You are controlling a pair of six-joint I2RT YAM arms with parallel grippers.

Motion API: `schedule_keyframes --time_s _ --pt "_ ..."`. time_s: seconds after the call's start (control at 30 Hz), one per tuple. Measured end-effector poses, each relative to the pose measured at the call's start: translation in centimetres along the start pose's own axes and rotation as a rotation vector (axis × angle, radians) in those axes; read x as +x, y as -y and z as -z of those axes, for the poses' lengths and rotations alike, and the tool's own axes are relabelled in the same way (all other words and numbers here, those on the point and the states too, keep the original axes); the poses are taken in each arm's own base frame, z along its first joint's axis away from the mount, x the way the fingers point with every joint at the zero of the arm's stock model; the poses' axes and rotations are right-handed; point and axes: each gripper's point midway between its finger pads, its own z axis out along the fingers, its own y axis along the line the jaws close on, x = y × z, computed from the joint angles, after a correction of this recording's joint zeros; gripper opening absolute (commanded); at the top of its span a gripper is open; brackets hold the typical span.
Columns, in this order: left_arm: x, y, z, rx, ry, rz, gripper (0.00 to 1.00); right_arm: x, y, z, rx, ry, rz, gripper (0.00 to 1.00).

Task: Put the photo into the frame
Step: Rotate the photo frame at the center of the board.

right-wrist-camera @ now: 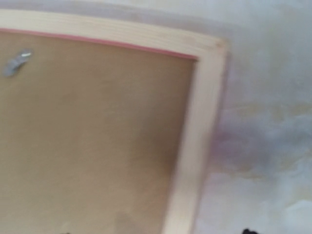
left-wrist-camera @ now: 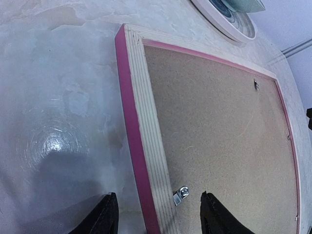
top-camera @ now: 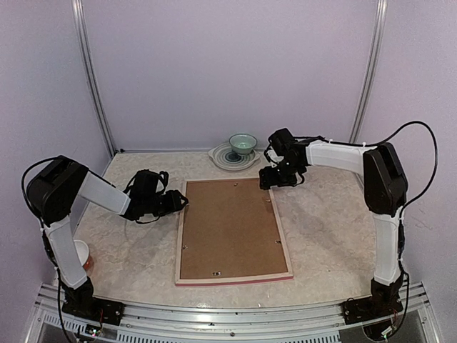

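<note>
The marbled table (top-camera: 321, 236) carries one frame (top-camera: 235, 279), laid face down in the middle with its pale wood back up and its pink edge showing along the sides. I take it that it lies this way so the back can be worked on. One brown backing board (top-camera: 230, 229) sits inside the rails and covers the whole opening. No photo is in sight anywhere, and I cannot tell whether it is already under that board.

There are two arms. The left gripper (left-wrist-camera: 158, 204) sits at about ten o'clock from the frame's middle. Its jaws are spread apart and straddle the left rail, gripping nothing, which looks like lining up on the rail or on the tab beside it. The right gripper (top-camera: 268, 179) hangs at one o'clock over the far right corner. Its wrist view is blurred, but that claw is parted.

At twelve o'clock, clear of the frame, one plate (top-camera: 218, 156) holds one green bowl (top-camera: 243, 144). One small cup (top-camera: 81, 251) stands at eight o'clock by the left arm.

The smallest things are the metal tabs (left-wrist-camera: 180, 195) around the board's edge. I make out several, but they are too small to count surely.
</note>
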Motion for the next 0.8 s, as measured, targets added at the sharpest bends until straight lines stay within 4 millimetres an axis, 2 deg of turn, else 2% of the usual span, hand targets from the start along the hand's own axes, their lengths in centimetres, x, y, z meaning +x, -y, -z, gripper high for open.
schedule_keyframes --time_s 0.1,0.17,0.33,0.47,0.63,0.8 --pt "0.0 0.1 0.0 0.004 0.001 0.000 0.62 0.4 -1.4 0.7 -0.012 0.007 0.031 0.77" --pt "-0.1 0.1 0.0 0.006 0.003 -0.001 0.64 1.5 -1.8 1.0 -0.016 -0.006 0.042 0.78" --pt "-0.2 0.3 0.0 0.016 0.003 -0.001 0.67 5.7 -1.4 0.9 -0.023 -0.068 0.040 0.85" --pt "-0.2 0.4 0.0 0.022 0.003 -0.001 0.68 9.1 -1.0 1.2 -0.046 -0.115 0.030 0.95" --pt "-0.2 0.6 -0.1 0.036 0.006 -0.001 0.70 11.1 -1.3 2.1 -0.102 -0.112 0.027 0.99" --pt "-0.2 0.9 -0.2 0.047 0.011 -0.006 0.74 12.9 -1.8 2.3 -0.164 -0.114 0.026 0.99"
